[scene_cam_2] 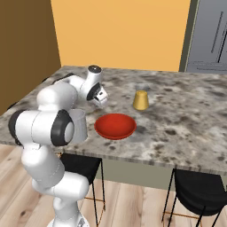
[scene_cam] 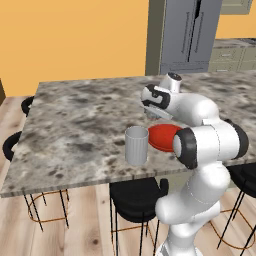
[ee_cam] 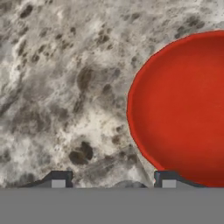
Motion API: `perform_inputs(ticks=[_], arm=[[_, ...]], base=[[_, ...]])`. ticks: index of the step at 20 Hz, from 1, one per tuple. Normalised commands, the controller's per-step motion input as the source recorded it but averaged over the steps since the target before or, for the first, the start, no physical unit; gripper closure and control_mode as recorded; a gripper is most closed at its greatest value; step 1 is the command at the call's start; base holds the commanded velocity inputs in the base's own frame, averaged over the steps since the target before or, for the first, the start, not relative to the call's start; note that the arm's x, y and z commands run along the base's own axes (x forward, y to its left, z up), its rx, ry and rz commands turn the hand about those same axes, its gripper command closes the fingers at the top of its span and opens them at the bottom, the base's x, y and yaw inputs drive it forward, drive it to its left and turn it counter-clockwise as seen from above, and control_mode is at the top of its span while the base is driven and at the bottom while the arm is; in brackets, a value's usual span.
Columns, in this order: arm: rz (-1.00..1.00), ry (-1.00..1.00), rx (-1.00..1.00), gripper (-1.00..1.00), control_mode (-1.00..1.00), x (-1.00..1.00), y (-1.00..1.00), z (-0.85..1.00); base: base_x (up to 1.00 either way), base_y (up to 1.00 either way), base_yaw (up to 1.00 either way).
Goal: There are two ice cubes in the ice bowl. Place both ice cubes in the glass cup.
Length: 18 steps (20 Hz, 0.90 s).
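Observation:
The red ice bowl [scene_cam_2: 115, 126] sits near the counter's front edge, and its inside shows bare red in the hand view [ee_cam: 183, 109]. One clear ice cube is faintly in sight. Left of the bowl [scene_cam: 161, 136] stands the ribbed grey glass cup [scene_cam: 136, 145], partly hidden behind my arm in the right base view [scene_cam_2: 80, 126]. My gripper [scene_cam_2: 102, 100] hangs low over the counter just beyond the gap between cup and bowl. Its fingertips [ee_cam: 59, 179] stand apart above speckled stone beside the bowl's rim, with the see-through ice cube between them [ee_cam: 113, 180].
A small yellow cup-shaped object [scene_cam_2: 141, 100] stands on the counter [scene_cam: 75, 120] behind the bowl. Black stools [scene_cam: 137, 197] are tucked under the front edge. A grey fridge [scene_cam: 187, 35] rises beyond the far side.

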Motion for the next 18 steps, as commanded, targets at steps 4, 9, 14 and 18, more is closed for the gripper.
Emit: perform_inputs(ticks=[4, 9, 14, 18], arm=[[0.04, 0.28, -0.05, 1.00, -1.00, 0.00, 0.95, 0.09], [0.05, 0.15, -0.12, 1.00, -1.00, -0.03, 0.41, -0.12], [0.05, 0.04, -0.12, 1.00, -1.00, -0.77, 0.05, -0.12], [0.04, 0.01, 0.00, 1.00, -1.00, -0.18, 0.00, -0.19]], base=[[0.00, 0.00, 0.00], [0.00, 0.00, 0.00], [0.00, 0.00, 0.00], [0.00, 0.00, 0.00]])
